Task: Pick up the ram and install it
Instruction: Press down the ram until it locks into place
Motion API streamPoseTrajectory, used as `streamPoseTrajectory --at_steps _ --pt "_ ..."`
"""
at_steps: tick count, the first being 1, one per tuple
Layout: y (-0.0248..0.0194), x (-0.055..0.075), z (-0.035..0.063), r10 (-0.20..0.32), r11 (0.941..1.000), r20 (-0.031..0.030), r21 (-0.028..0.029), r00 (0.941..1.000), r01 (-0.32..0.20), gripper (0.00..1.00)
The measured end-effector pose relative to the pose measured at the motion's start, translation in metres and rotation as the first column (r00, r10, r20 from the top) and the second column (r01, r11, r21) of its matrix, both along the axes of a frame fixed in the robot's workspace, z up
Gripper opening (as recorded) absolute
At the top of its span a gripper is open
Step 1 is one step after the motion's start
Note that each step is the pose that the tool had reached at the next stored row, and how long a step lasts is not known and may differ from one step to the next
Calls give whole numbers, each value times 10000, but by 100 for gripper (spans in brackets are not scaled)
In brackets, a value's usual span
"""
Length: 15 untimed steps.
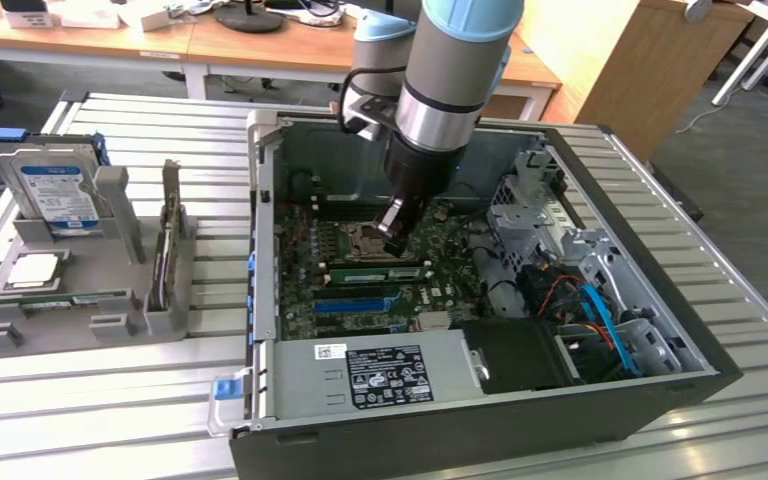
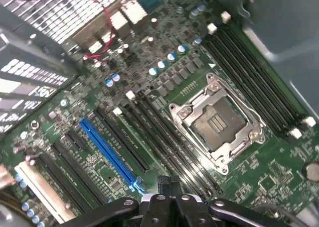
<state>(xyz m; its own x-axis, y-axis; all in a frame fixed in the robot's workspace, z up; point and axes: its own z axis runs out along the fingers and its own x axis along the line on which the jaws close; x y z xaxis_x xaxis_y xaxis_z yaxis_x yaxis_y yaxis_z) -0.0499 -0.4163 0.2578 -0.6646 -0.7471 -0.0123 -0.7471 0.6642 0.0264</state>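
Pressed together with nothing pinched between them, the fingers of the gripper (image 1: 394,238) are held low over the motherboard (image 1: 357,300) inside the open computer case (image 1: 651,400). In the wrist view the gripper (image 2: 167,187) is seen directly above the long black memory slots (image 2: 164,147), a pose judged to suit pushing down rather than grasping.

Just beside the fingertips, on the side of the empty processor socket (image 1: 364,240) that faces the power supply (image 1: 371,370), the ram (image 1: 377,270) is seen as a narrow green stick lying along a slot. It appears to be standing in the slot already, though whether it is fully seated and latched cannot be told. No contact between fingers and stick can be made out.

Further off, well apart from the case on the exterior view's left, a grey parts holder (image 1: 37,335) is set on the slatted table (image 1: 91,400). A second green stick (image 1: 77,298), a square silver processor (image 1: 33,268) and an upright hard drive (image 1: 51,190) are kept in its recesses so that each part can be reached cleanly.
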Motion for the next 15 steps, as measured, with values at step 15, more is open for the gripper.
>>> streamPoseTrajectory --at_steps 15 --pt "0 0 -7 -2169 9762 0 0 9762 2169 11"
